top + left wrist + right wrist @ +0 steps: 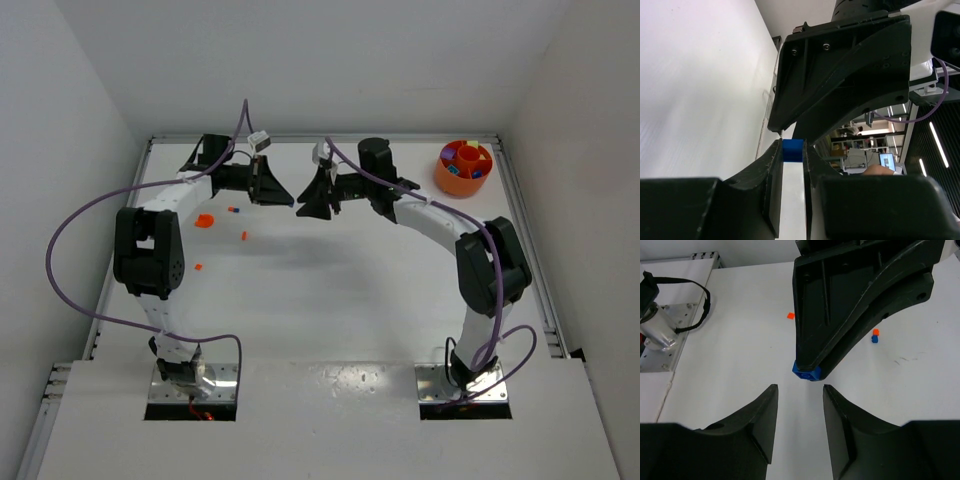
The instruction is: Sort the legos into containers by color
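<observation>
From above, the left jaws and right jaws nearly meet over the table point(330, 300), well apart from the orange bowl point(463, 170), so a slip here would likely land the piece on the table. The left wrist view shows the left jaws narrow, pinching a blue brick point(793, 150) at their very tips, a thin hold. In the right wrist view the right jaws stand apart, the brick just ahead and not between them; closing off-centre could knock it loose.
</observation>
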